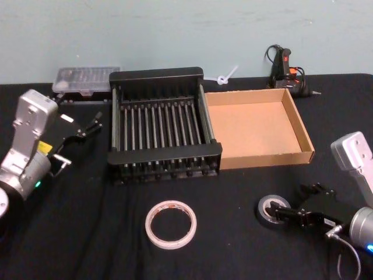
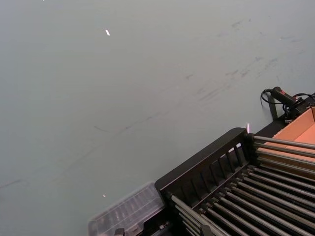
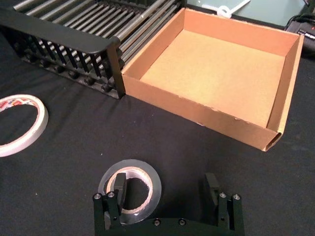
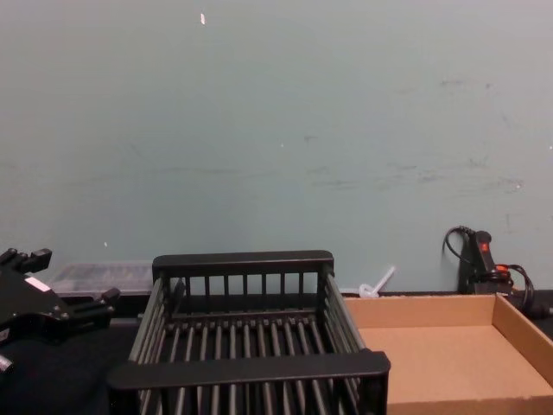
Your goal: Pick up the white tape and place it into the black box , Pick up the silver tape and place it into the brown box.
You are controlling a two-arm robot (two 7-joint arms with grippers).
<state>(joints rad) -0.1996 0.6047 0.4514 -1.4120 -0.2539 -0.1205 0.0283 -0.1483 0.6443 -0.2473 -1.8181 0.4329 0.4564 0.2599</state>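
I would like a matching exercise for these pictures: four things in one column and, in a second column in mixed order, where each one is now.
Things:
1. white tape
2. silver tape
3. brown box
4. left gripper

Places:
A. raised, on the left of the black box
B. flat on the table, before the black box
C. directly on the right of the black box
D. on the table with one finger of the open right gripper inside its hole

Pairs: 1-B, 2-D, 3-C, 4-A
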